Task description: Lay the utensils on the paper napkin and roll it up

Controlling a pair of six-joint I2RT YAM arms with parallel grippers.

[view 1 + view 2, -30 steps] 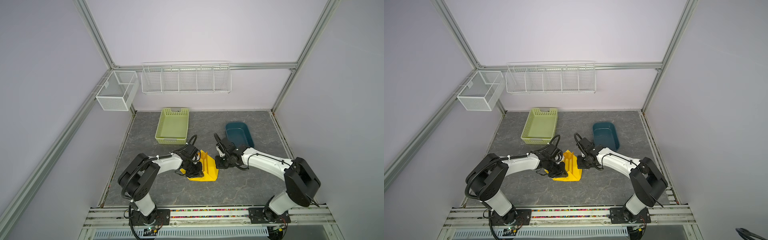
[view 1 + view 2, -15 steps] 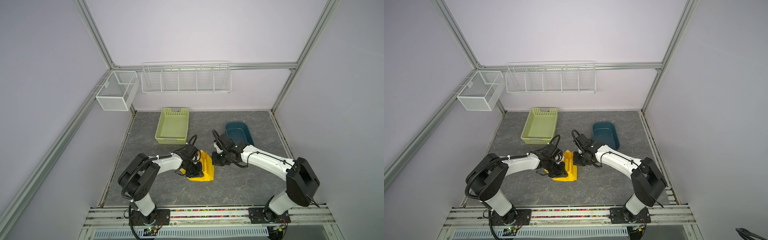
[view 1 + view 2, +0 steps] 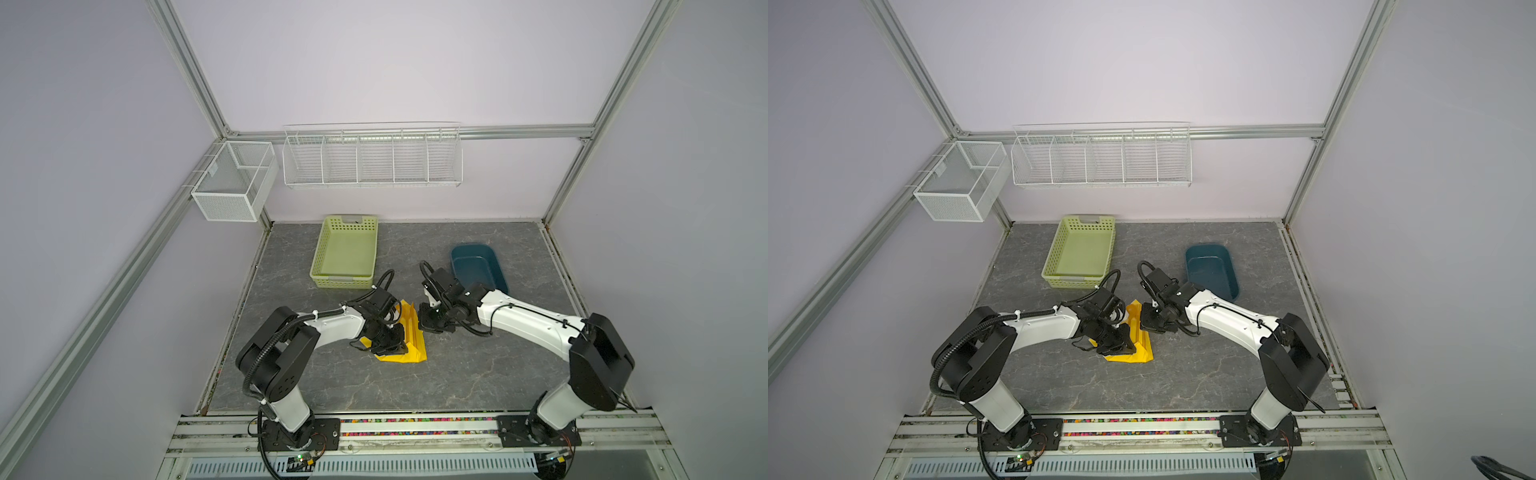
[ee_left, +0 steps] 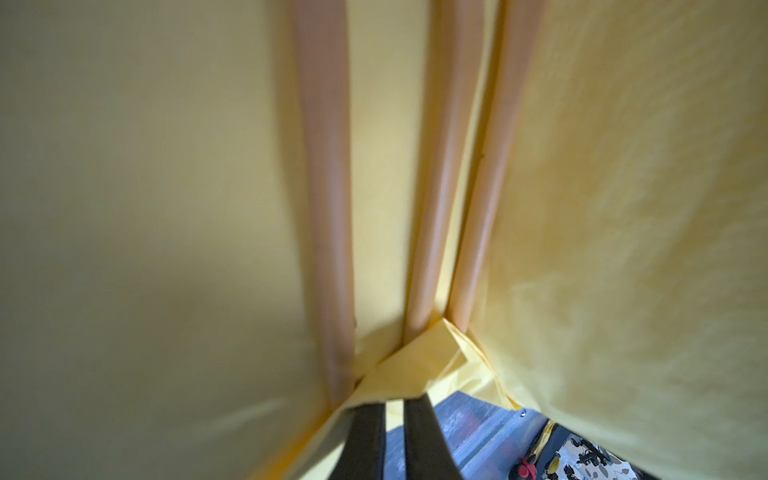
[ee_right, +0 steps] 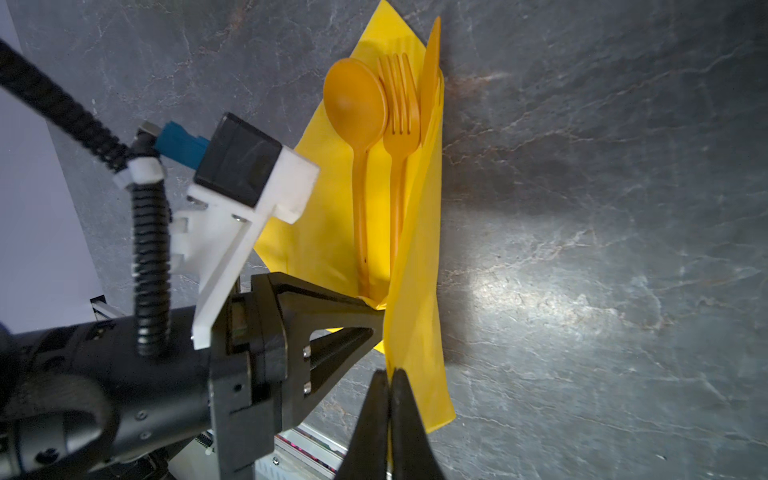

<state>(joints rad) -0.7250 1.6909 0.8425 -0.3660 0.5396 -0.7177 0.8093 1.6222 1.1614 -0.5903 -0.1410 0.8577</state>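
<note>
The paper napkin [image 3: 417, 350] [image 3: 1143, 351] lies at the middle of the table, between both arms. Its right side stands up as a flap [image 5: 415, 257]. On it lie the utensils, side by side: a spoon [image 5: 354, 104], a fork [image 5: 400, 124] and a knife [image 5: 430, 70]. The left wrist view shows their three handles [image 4: 328, 208] running up the yellow sheet. My left gripper [image 3: 390, 345] [image 4: 392, 403] is shut on the napkin's folded corner by the handle ends. My right gripper [image 3: 424, 323] [image 5: 390, 372] is shut on the raised flap's edge.
A green basket [image 3: 345, 253] stands behind the left arm. A dark blue tub [image 3: 478, 266] sits behind the right arm. A wire rack [image 3: 372, 158] and a mesh box [image 3: 232, 187] hang on the walls. Grey table [image 3: 478, 365] stretches in front.
My right gripper has moved left with the napkin's edge, lifting that side toward the utensils, so the sheet looks narrower from above. The left gripper has stayed put.
</note>
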